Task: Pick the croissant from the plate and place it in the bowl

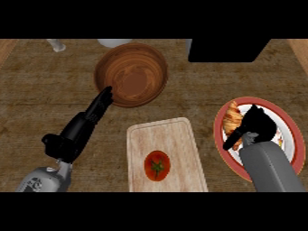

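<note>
Head view: your right hand (pixel 255 124) hovers over the red-rimmed plate (pixel 291 131), fingers relaxed and holding nothing, just beside the croissant (pixel 233 119) lying at the plate's left. Left hand (pixel 89 118) stretches straight-fingered toward the wooden bowl (pixel 132 74). The croissant is likely light and flaky; take it across its thick middle.

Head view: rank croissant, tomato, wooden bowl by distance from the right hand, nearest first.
From the right hand:
1. croissant, right beside the hand on the red-rimmed plate, at its left.
2. tomato, on the cutting board, left and lower in the view.
3. wooden bowl, upper left, by the left hand's fingertips.
</note>
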Controlling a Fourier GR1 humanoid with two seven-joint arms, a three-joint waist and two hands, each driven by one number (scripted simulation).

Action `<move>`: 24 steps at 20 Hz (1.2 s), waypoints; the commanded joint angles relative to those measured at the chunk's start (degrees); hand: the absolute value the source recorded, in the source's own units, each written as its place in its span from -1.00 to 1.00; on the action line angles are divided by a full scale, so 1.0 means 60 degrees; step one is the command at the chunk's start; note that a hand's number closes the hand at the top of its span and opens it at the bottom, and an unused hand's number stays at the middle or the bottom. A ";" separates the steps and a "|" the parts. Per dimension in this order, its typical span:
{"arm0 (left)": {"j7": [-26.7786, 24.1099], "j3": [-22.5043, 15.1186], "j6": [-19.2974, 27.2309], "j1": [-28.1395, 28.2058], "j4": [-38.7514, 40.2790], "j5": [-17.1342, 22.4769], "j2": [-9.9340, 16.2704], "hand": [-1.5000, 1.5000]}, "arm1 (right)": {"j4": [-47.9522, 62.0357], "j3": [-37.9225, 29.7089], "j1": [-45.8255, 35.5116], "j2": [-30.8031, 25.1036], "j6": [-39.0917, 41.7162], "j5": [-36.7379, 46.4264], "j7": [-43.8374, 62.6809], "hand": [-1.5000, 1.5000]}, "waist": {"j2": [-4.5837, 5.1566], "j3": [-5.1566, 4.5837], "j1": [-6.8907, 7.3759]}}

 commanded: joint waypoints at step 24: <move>0.0249 -0.0455 -0.1490 -0.0887 0.0203 -0.0760 -0.1119 0.00 | 0.1965 0.4211 -0.4672 0.1432 -0.0494 -0.1024 -0.0261 1.00 | 0.0370 -0.0003 0.2327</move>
